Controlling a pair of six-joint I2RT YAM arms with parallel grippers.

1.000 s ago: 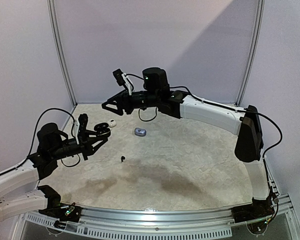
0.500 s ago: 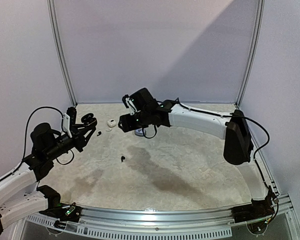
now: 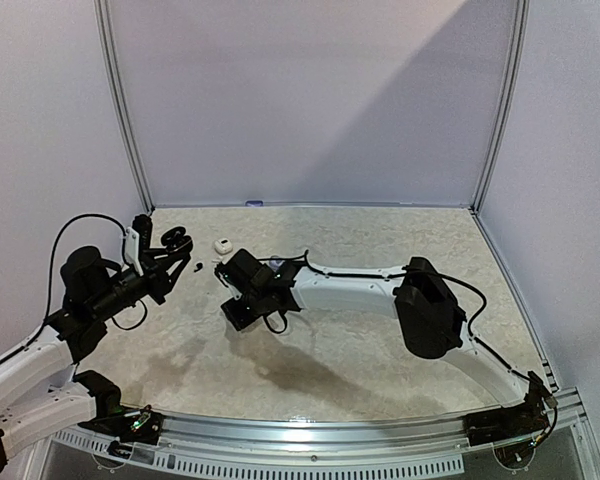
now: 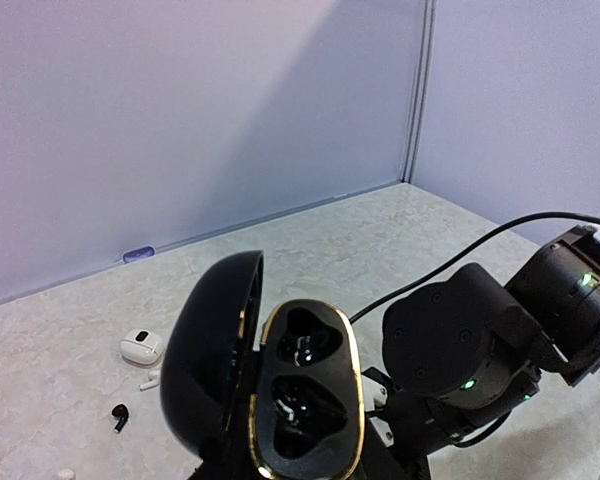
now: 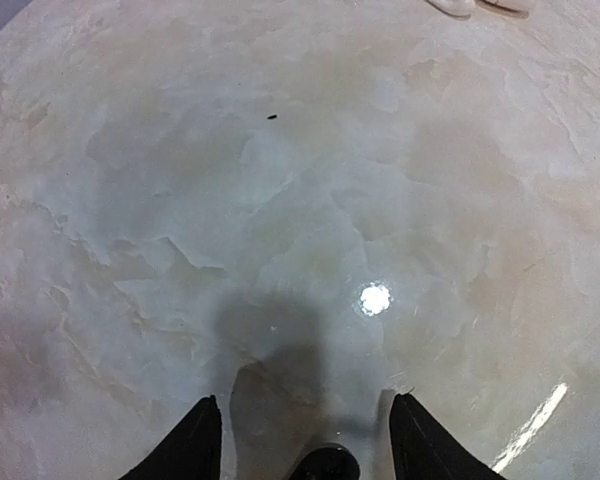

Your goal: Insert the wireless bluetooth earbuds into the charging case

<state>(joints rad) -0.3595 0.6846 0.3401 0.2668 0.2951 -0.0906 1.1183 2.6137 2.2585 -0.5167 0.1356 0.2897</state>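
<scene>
right gripper (image 5: 305, 400) is standing partly open low over the table (image 5: 280, 200), black earbud (image 5: 325, 463) sitting between its fingers at 6 o'clock, tiny, rounded, glossy; left gripper (image 3: 173, 245) is clamping the open black charging case (image 4: 300, 400)
</scene>
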